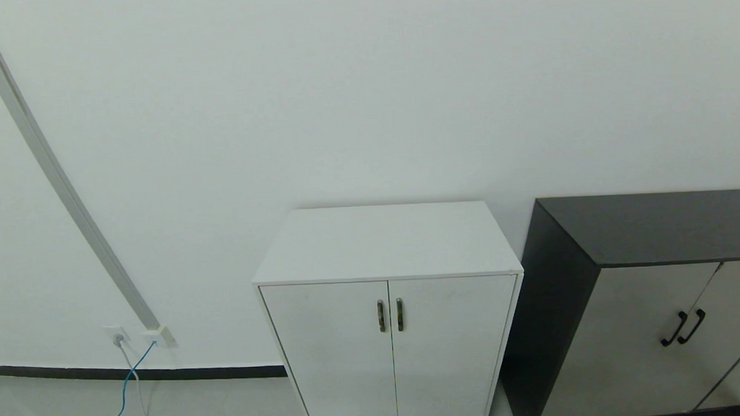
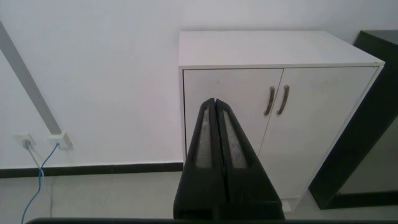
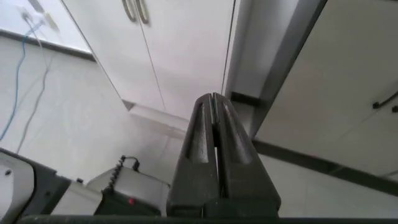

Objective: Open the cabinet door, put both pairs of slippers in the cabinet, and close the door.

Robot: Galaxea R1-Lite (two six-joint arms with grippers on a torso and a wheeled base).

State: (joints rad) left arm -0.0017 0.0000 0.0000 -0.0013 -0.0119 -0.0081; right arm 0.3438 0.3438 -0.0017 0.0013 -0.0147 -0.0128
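Observation:
A white two-door cabinet (image 1: 390, 349) stands against the wall, both doors closed, with two dark vertical handles (image 1: 390, 315) at the centre seam. In the left wrist view the cabinet (image 2: 311, 112) lies ahead, and my left gripper (image 2: 215, 102) is shut with nothing in it, held well short of the left door. My right gripper (image 3: 212, 98) is also shut and empty, hanging low above the floor in front of the cabinet's base (image 3: 180, 56).
A black cabinet with grey doors (image 1: 644, 309) stands close on the white one's right. On the left, a wall socket (image 1: 116, 335) with a blue cable (image 1: 127, 383) trailing to the floor and a slanted grey conduit (image 1: 55, 176). Open floor lies before the cabinets.

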